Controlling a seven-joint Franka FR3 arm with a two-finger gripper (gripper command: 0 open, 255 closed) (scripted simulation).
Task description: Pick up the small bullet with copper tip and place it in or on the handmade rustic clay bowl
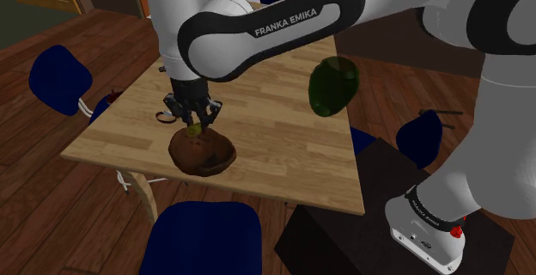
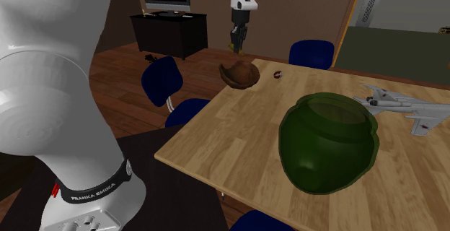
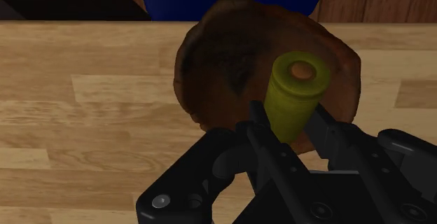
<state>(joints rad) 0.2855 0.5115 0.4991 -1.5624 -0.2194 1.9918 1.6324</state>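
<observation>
The bullet (image 3: 294,93) is a short olive-yellow cylinder with a copper-coloured end, and my gripper (image 3: 290,121) is shut on it. It hangs just above the brown, rough-rimmed clay bowl (image 3: 224,68). In the shoulder view the gripper (image 1: 196,125) points straight down over the bowl (image 1: 202,151) near the table's front left part, and the bullet (image 1: 196,129) shows as a yellowish speck between the fingers. From the second exterior view the gripper (image 2: 238,45) stands over the bowl (image 2: 240,74) at the table's far end.
A dark green glass jar (image 1: 333,85) (image 2: 328,143) stands on the wooden table (image 1: 275,136). A grey toy jet (image 2: 400,107) lies at the second exterior view's right, and a small dark red object (image 2: 277,73) beside the bowl. Blue chairs (image 1: 60,77) (image 1: 202,239) ring the table.
</observation>
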